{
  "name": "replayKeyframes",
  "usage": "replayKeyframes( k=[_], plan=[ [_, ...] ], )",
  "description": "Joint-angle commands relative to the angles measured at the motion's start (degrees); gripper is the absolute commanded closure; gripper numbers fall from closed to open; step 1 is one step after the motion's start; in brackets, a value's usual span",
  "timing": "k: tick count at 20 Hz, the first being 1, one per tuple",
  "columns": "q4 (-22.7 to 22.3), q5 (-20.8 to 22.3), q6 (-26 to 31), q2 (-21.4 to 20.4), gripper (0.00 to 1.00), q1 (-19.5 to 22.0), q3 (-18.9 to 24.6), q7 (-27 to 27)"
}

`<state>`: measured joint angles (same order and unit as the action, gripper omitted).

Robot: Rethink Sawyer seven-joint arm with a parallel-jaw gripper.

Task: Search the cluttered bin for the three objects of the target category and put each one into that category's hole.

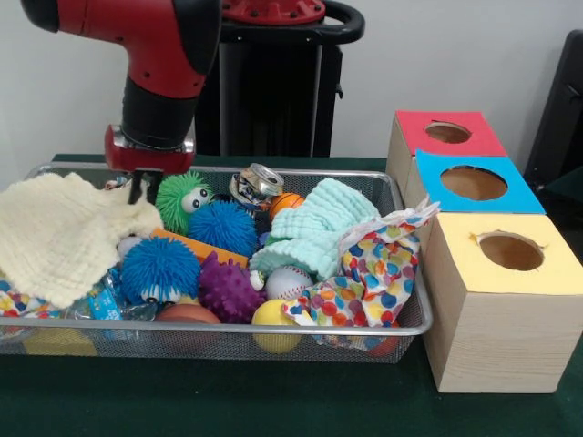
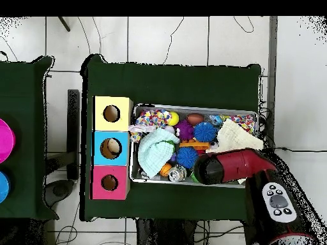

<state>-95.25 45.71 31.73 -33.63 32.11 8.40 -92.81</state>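
Note:
The wire-mesh bin (image 1: 228, 328) is full of toys and cloths; it also shows in the overhead view (image 2: 191, 107). My gripper (image 1: 141, 188) reaches down into the bin's far left part, between the pale yellow cloth (image 1: 64, 232) and a green spiky ball with eyes (image 1: 180, 200). The pale yellow cloth is in its grasp. In the overhead view the red arm (image 2: 230, 164) covers the gripper. The red-topped box's hole (image 1: 447, 133) is farthest back on the right, and it shows in the overhead view (image 2: 109, 182).
In the bin lie two blue spiky balls (image 1: 223, 228) (image 1: 159, 269), a purple spiky ball (image 1: 228, 289), a baseball (image 1: 289, 282), a yellow ball (image 1: 273, 314), a metal can (image 1: 255, 185), a mint cloth (image 1: 314, 228) and a dotted cloth (image 1: 378, 264). Blue-topped (image 1: 474, 183) and yellow-topped (image 1: 510, 251) boxes stand nearer.

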Motion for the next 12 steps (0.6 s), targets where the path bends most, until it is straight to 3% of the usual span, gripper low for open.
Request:
replayKeyframes(
  k=[1,6,12],
  plan=[
    [-9.1,-7.2,12.0,-2.3,1.0,8.6,19.7,28.4],
    [-13.8,-12.8,16.3,-0.7,1.0,18.4,30.1,33.7],
    [-17.1,-17.2,21.5,2.6,1.0,25.4,38.4,37.3]
  ],
)
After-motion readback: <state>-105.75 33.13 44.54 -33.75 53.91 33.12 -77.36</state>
